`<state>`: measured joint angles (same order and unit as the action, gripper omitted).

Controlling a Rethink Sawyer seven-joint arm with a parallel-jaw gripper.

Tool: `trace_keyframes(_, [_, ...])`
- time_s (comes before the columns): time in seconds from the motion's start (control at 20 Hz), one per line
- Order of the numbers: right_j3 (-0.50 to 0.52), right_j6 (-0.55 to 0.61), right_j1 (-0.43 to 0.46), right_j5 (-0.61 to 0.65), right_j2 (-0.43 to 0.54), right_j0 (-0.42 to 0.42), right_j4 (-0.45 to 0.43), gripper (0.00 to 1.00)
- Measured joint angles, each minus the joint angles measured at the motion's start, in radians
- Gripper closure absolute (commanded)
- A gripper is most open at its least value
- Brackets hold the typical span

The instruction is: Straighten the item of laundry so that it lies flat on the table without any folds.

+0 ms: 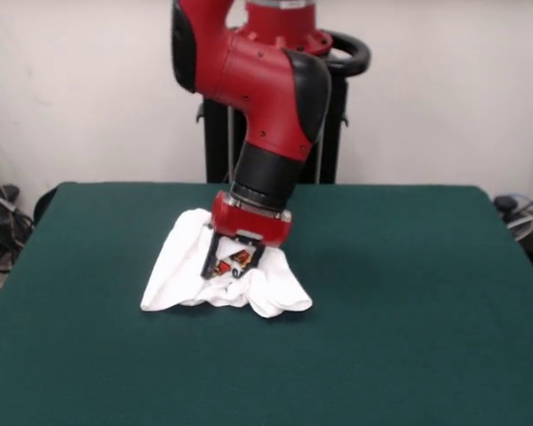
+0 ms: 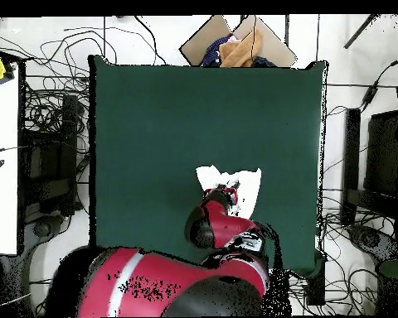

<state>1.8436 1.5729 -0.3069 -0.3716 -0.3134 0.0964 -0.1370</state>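
1. The gripper (image 1: 236, 263) is down in the middle of the item of laundry (image 1: 182, 271). Its jaws are fully open around a raised bit of printed cloth, with red and orange print showing between them, so it does not seem to be holding the shirt.
2. The shirt sits as a bunched white mound under and around the gripper. It is heaped towards the centre, its edges drape down onto the surface (image 1: 409, 302), and a rounded lump lies at the camera-side right in the front view.
3. From overhead, much of the white cloth (image 2: 248, 184) shows past the red arm (image 2: 223, 224); the rest is hidden beneath it.
4. The shirt lies roughly mid-surface, a little towards the robot's side, with plenty of green felt around it.
5. The step in hand is probably lifting or dragging a fold to open the heap.
6. To do it well, hold one layer only, pull outward low and slowly so the rest trails flat, and release before the cloth flips over.
7. A mid-cloth pinch risks tenting the shirt, so a grasp near an edge may serve better.
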Motion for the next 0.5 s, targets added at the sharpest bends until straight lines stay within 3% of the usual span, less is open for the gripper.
trace_keyframes(0.25, [0.009, 0.0, -0.047, 0.067, 0.088, 0.101, -0.045, 0.0])
trace_keyframes(0.3, [0.011, 0.0, -0.058, 0.094, 0.118, 0.125, -0.046, 1.0])
trace_keyframes(0.5, [0.015, 0.0, -0.063, 0.108, 0.142, 0.13, -0.046, 1.0])
